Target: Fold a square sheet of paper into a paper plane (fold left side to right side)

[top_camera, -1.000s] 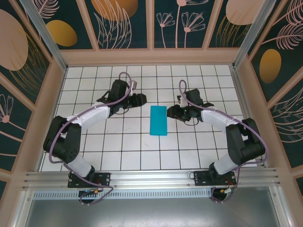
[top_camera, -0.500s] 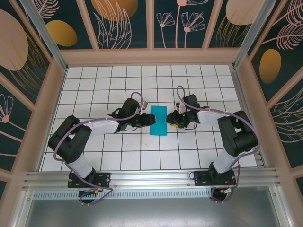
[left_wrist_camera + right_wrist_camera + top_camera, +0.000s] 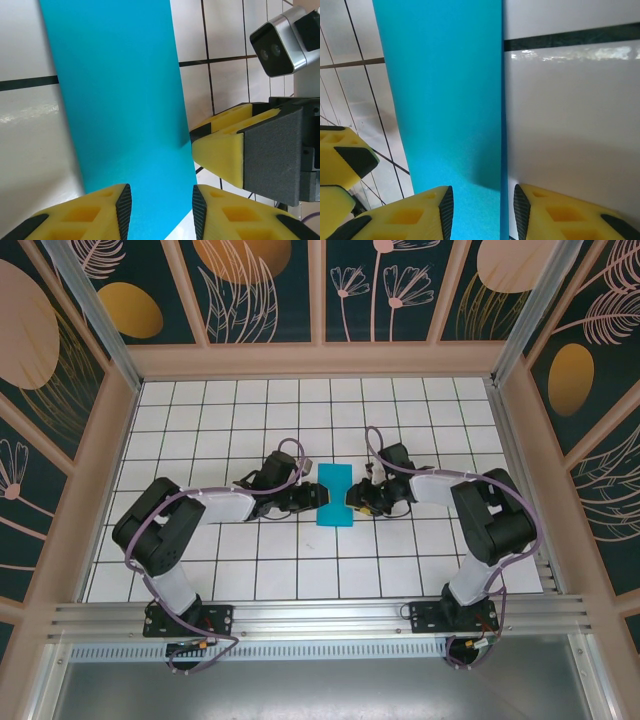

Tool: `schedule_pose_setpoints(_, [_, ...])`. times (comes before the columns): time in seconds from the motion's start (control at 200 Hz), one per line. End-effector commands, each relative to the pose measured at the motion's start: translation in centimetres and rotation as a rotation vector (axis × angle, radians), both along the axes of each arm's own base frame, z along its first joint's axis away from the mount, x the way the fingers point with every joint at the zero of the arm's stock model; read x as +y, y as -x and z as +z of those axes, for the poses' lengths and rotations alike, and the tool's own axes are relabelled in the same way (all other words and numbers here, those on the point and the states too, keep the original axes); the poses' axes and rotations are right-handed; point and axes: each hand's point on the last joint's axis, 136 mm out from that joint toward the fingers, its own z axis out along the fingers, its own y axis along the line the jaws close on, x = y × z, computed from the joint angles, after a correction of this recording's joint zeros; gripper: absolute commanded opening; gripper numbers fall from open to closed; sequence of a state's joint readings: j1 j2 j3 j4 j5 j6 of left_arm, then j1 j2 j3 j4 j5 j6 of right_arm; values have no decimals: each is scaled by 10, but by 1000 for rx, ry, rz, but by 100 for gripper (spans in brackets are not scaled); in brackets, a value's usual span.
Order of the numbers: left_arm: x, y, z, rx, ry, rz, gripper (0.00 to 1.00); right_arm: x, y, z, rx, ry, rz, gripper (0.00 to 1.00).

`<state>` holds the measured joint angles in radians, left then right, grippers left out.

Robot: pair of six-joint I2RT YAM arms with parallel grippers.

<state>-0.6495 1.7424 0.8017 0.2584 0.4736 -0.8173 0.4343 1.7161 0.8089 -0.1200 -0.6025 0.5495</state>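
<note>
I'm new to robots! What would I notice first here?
A bright teal paper lies in the middle of the white tiled table. The left gripper and the right gripper reach in from opposite sides, with yellow fingers at the paper's long edges and jaws open.

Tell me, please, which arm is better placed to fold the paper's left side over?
Left, probably: the left gripper sits open at the left edge of the teal paper, ready to lift it across. The right gripper, also open, sits at the right edge, better for holding.
</note>
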Motion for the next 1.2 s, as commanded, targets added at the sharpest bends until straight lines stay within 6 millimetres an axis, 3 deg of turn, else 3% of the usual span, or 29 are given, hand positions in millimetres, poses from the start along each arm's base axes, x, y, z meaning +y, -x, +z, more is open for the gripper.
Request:
schedule_pose_setpoints(0.0, [-4,0,-4,-1,5,-6,40,8,2,-4,25,-5,9,40])
schedule_pose_setpoints(0.616, [1,-4,-11,-13,-50,-2,40,10,-12,16,-18,-18,0,35])
schedule_pose_setpoints(0.781, [7,-9,2,-97,-77,7,42,9,-17,21,-26,-40,-13,34])
schedule_pose_setpoints(0.801, [7,-11,15,-131,-64,6,42,9,-17,21,-25,-44,-15,34])
schedule_pose_setpoints(0.871, [10,-10,30,-206,-70,-15,42,9,-22,25,-26,-68,-26,34])
schedule_pose_setpoints(1.001, [15,0,53,-342,-107,-59,43,10,-33,33,-38,-95,-36,34])
schedule_pose_setpoints(1.196, [13,24,62,-433,-143,-115,46,19,-42,43,-28,-172,-27,30])
